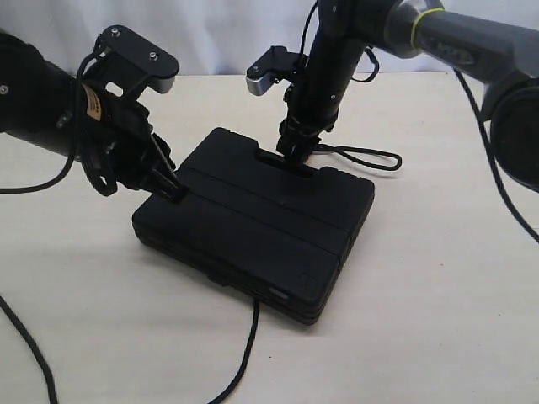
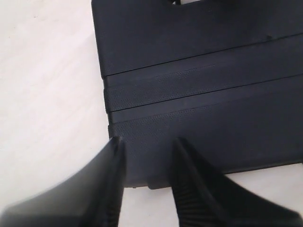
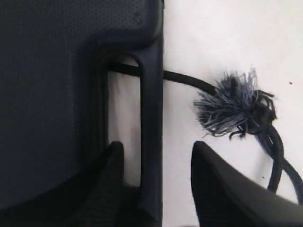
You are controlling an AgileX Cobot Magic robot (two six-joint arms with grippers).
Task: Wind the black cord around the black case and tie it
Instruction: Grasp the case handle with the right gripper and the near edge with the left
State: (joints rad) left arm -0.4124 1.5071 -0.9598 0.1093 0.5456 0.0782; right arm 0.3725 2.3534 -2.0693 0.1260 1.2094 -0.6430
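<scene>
- Case (image 1: pixel 253 210): flat on the counter (image 1: pixel 404 320), steady for wrapping.
- Cord (image 3: pixel 234 106): runs under the case and beneath its handle bar; frayed knot just beside.
- My left tool (image 2: pixel 149 144): spread above the case's lid.
- My right tool (image 3: pixel 157 147): spread, straddling the case's handle bar.

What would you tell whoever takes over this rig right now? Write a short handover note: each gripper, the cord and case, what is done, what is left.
Left gripper: open, fingers well above the black case's lid, holding nothing.
Right gripper: open, one finger in the handle slot, one outside the handle bar, not clamped.
The black case lies flat on the table. The black cord runs beneath the handle bar; its frayed knot rests on the table beside it.
Done: cord apparently led under the case.
Left: wrapping over the lid, then tying.
</scene>
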